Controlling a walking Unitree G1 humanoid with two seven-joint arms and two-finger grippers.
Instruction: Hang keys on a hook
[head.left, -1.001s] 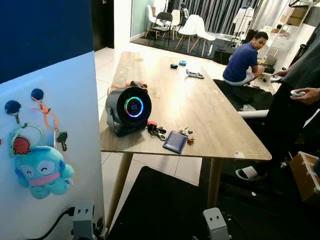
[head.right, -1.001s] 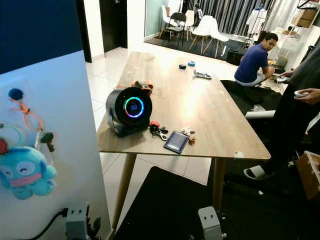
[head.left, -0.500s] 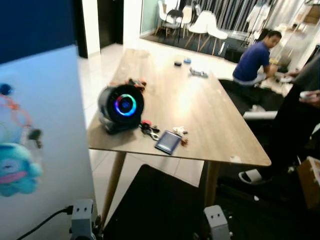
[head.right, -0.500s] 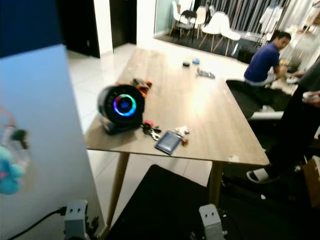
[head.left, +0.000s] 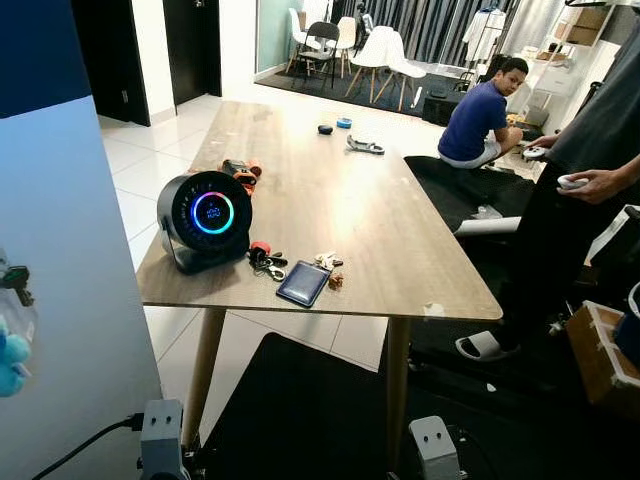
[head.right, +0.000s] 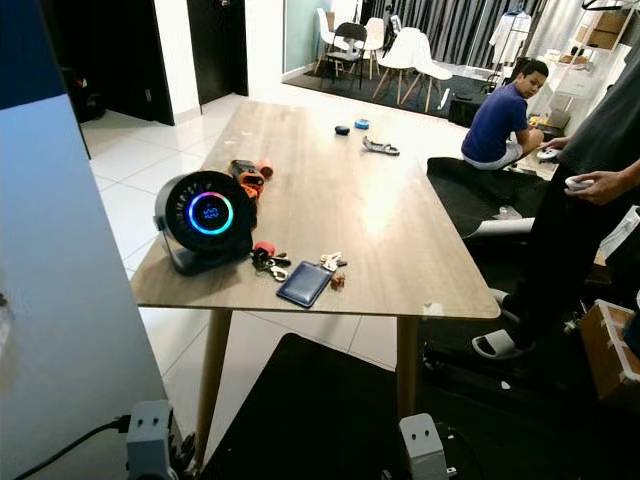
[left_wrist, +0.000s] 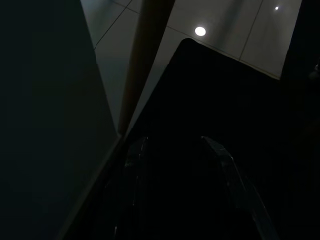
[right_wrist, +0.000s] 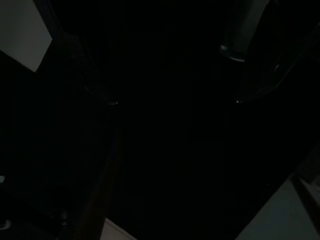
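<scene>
Keys (head.left: 267, 262) lie on your bench (head.left: 400, 240), near its front edge, just beside the round speaker (head.left: 205, 218) with the glowing ring and next to a dark wallet (head.left: 303, 283). Your left claw (left_wrist: 175, 165) hangs low over a black mat (left_wrist: 235, 95), fingers spread and holding nothing. Your right claw (right_wrist: 175, 102) hangs in deep shade, fingers spread too. One person (head.left: 480, 120) sits on the floor beyond the bench; another stands at your right.
</scene>
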